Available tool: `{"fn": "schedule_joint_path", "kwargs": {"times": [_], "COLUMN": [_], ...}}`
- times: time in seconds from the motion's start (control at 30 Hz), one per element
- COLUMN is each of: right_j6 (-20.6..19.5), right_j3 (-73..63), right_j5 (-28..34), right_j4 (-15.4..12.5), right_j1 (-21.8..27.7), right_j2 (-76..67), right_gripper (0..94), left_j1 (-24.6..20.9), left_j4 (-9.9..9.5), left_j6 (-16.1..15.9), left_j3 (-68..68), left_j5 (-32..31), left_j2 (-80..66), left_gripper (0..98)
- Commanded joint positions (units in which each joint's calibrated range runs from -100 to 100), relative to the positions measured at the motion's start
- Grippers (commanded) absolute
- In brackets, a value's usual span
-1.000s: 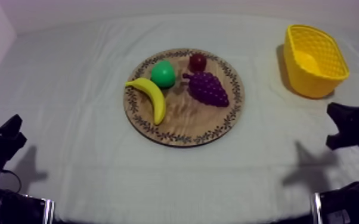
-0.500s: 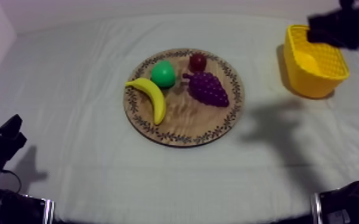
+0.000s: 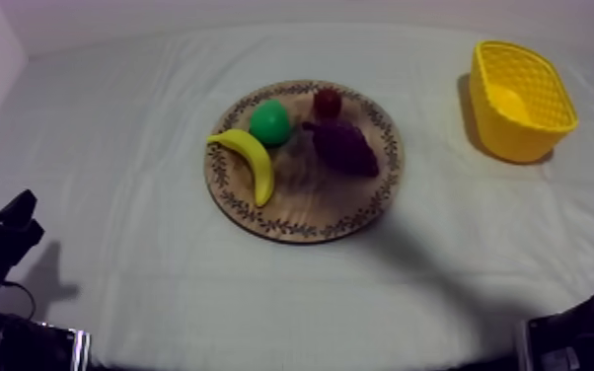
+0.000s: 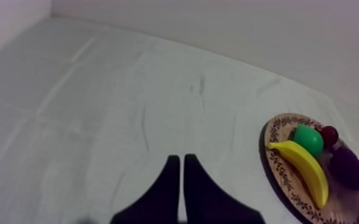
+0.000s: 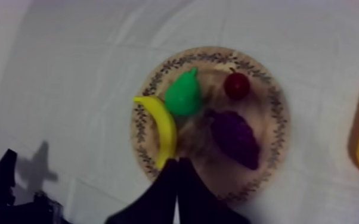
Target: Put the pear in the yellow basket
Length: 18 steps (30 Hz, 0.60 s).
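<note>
from above, the pear sits on the far-left part of the wooden board, touching the banana that curves along its near-left side. the bunch of grapes and the small red fruit take the right half, so the pear's far side looks the freest to reach. the yellow basket stands well apart at the far right of the cloth, on my right arm's side, which is why i judge that arm has the job. my left gripper rests low at the near left, away from the board and out of the way. a shadow lies across the board's right part and the cloth beside it. in the left wrist view, that gripper's fingers lie pressed together in a narrow wedge over bare cloth, holding nothing, with the board off to one side. in the right wrist view i look down on the whole board. my right gripper hangs well above its near rim, fingers together with nothing between them, aimed between banana and grapes toward the pear. the pear's narrow end points at the rim. the pick is not yet begun, and i judge the fingers must part before any descent.
</note>
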Motion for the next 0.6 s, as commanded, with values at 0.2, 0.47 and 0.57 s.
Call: {"fn": "schedule_joint_path", "kwargs": {"times": [0.2,0.47,0.57], "right_j6": [-4.4,-3.9,-3.3], "right_j3": [-17.5,-19.8,-19.5], "right_j5": [1.2,1.4,1.4], "right_j4": [0.7,1.1,1.3], "right_j1": [-2.7,-2.7,-2.4], "right_j2": [17.9,21.9,22.6], "right_gripper": [7.5,36.3,43.8], "left_j1": [0.0,0.0,0.0], "left_j4": [0.01,0.01,0.01], "left_j6": [0.0,0.0,0.0], "left_j3": [0.0,0.0,0.0], "left_j5": [0.0,0.0,0.0], "left_j2": [0.0,0.0,0.0], "left_gripper": [0.1,0.1,0.1]}}
